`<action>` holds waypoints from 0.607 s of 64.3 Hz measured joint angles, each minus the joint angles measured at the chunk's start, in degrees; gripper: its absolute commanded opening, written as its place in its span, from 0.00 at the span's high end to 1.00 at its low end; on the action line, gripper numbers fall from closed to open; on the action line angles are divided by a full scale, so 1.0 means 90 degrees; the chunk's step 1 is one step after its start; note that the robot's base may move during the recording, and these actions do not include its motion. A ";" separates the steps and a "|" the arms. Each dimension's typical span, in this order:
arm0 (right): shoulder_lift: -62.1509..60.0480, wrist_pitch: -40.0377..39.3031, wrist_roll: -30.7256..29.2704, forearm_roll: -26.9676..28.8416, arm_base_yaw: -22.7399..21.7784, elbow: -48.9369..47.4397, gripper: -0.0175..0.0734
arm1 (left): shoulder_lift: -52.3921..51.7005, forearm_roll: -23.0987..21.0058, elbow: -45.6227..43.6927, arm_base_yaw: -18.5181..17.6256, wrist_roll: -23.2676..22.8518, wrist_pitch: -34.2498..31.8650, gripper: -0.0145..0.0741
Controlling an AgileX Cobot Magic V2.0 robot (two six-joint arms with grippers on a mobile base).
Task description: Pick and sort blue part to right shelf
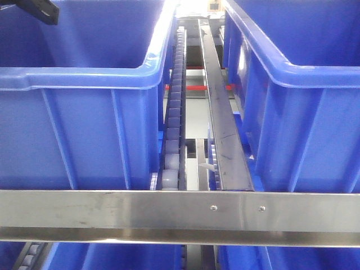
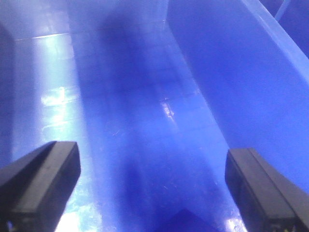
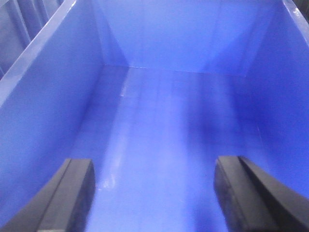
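Two bins: a blue left bin [image 1: 79, 124] and a blue right bin [image 1: 304, 112] stand side by side on the shelf, seen from the front view
Between them: a roller track [image 1: 174, 112] and a flat metal rail [image 1: 222, 124] run away from the camera
Front edge: a steel crossbar [image 1: 169, 216] with two screws lies across the view
Left end effector [image 2: 152, 186]: open wide, both black fingers [image 2: 41, 179] apart, nothing between them, over the left bin's glossy floor [image 2: 145, 121]
Right end effector [image 3: 154, 193]: open wide, nothing held, aimed into the right bin, bare floor [image 3: 164, 145] ahead
Blue part: not to be seen in any view, so its place relative to either end effector cannot be told
Dark shape: a small dark blue form [image 2: 183, 220] at the bottom edge of the left wrist view, too blurred to identify
Writing: no readable labels or brands
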 measured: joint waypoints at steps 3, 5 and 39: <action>0.0000 0.0011 0.0000 0.0000 0.0000 0.0000 0.37 | 0.0000 0.0000 0.0000 0.0000 0.0000 0.0000 0.32; 0.0000 0.0011 0.0000 0.0012 0.0000 0.0000 0.46 | 0.0000 0.0000 0.0000 0.0000 0.0000 0.0000 0.41; 0.0000 0.0023 0.0000 0.0010 0.0000 0.0000 0.78 | -0.0038 0.0058 -0.0003 0.0347 0.0000 -0.0132 0.70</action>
